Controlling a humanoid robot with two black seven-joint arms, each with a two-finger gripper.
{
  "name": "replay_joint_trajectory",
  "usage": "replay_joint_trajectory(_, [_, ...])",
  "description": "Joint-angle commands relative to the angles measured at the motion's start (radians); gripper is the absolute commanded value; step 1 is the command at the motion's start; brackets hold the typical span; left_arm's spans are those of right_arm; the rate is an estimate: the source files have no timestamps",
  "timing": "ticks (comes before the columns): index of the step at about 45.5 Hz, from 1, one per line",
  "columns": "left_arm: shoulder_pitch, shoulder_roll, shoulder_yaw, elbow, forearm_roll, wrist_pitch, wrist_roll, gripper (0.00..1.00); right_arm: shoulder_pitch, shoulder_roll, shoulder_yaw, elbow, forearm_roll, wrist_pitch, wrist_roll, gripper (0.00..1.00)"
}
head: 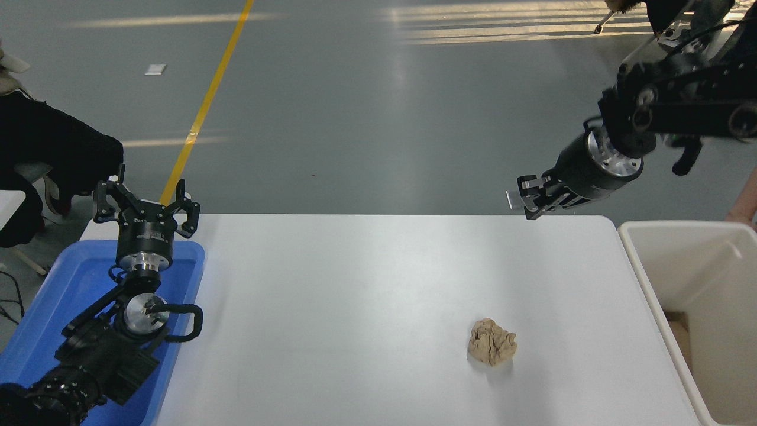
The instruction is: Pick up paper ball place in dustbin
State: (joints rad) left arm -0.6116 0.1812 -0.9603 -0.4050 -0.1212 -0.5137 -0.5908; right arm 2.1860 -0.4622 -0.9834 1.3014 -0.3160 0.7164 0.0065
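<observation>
The tan crumpled paper ball (492,342) lies on the white table (366,296), right of the middle and near the front. The cream-white dustbin (636,260) stands off the table's right end, its inside showing. My right gripper (530,200) hangs high above the right part of the table, a little behind and well above the ball, with its fingers drawn together and nothing in them. My left gripper (145,204) is parked at the lower left over the blue tray, fingers spread and empty.
A shallow blue tray (53,296) sits at the table's left end under the left arm. A bit of dark clothing and a chair leg show at the top right. A dark bundle (53,148) sits at the left edge.
</observation>
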Motion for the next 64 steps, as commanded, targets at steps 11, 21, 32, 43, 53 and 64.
replay_joint_trajectory(11, [0.0, 0.0, 0.0, 0.0, 0.0, 0.0, 0.0, 0.99, 0.366, -0.052, -0.189, 0.291, -0.015, 0.069, 0.004, 0.0])
replay_joint_trajectory(21, [0.0, 0.001, 0.0, 0.0, 0.0, 0.0, -0.001, 0.99, 0.39, 0.002, -0.192, 0.317, 0.002, 0.069, 0.007, 1.0])
replay_joint_trajectory(32, [0.0, 0.0, 0.0, 0.0, 0.0, 0.0, -0.001, 0.99, 0.393, 0.076, -0.186, 0.315, 0.077, 0.069, 0.007, 1.0])
replay_joint_trajectory(43, [0.0, 0.0, 0.002, 0.0, 0.0, 0.0, -0.001, 0.99, 0.29, 0.169, -0.132, 0.297, 0.198, 0.069, 0.006, 1.0])
replay_joint_trajectory(53, [0.0, 0.0, 0.0, 0.0, 0.0, 0.0, 0.0, 0.99, 0.134, 0.24, -0.104, 0.279, 0.17, 0.069, 0.0, 1.0])
replay_joint_trajectory(64, [0.0, 0.0, 0.002, 0.0, 0.0, 0.0, 0.0, 0.99, -0.084, 0.312, -0.097, 0.182, 0.138, -0.055, 0.0, 1.0])
